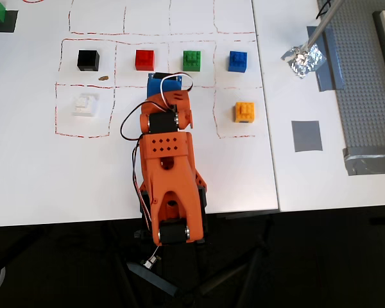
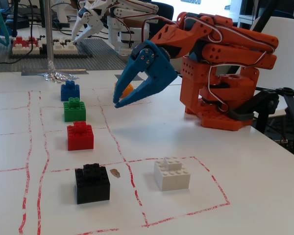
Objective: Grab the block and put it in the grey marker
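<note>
The blue block (image 1: 237, 61) sits in the top-right cell of the red-lined grid; in the fixed view it (image 2: 70, 91) is the farthest block in the left row. The grey marker (image 1: 307, 136) is a flat dark-grey square on the table right of the grid; in the fixed view it is partly visible behind the orange block. My gripper (image 2: 117, 98) has blue jaws, shut and empty, held above the table and pointing down-left. In the overhead view the gripper (image 1: 160, 79) is mostly under the orange arm, between the red and green blocks, left of the blue block.
Green (image 1: 192, 59), red (image 1: 144, 59), black (image 1: 88, 59), white (image 1: 85, 104) and orange-yellow (image 1: 244, 111) blocks sit in grid cells. Crumpled foil (image 1: 303, 59) and a grey studded baseplate (image 1: 366, 90) lie at the right. A small brown speck (image 1: 103, 78) lies near the black block.
</note>
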### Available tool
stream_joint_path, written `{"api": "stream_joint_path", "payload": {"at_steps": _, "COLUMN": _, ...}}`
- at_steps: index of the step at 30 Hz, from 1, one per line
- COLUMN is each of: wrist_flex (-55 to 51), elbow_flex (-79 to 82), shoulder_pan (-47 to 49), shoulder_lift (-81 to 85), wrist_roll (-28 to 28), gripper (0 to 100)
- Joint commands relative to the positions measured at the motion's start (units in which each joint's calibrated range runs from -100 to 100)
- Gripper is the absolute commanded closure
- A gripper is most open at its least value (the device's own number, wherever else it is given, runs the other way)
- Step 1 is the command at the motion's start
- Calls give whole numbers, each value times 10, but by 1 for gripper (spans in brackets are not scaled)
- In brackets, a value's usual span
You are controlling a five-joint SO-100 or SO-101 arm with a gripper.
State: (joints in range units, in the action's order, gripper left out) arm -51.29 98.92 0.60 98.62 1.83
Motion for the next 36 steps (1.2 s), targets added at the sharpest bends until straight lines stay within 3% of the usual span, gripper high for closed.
{"api": "stream_joint_path", "payload": {"at_steps": 1, "wrist_flex": 0, "elbow_flex": 8, "shoulder_pan": 12, "shoulder_lift": 9, "wrist_roll": -9, "gripper": 100}}
{"api": "stream_joint_path", "payload": {"at_steps": 30, "wrist_flex": 0, "elbow_flex": -1, "shoulder_pan": 7, "shoulder_lift": 9, "wrist_roll": -7, "gripper": 100}}
{"api": "stream_joint_path", "payload": {"at_steps": 36, "wrist_flex": 0, "elbow_flex": -88, "shoulder_pan": -16, "shoulder_lift": -94, "wrist_roll": -5, "gripper": 100}}
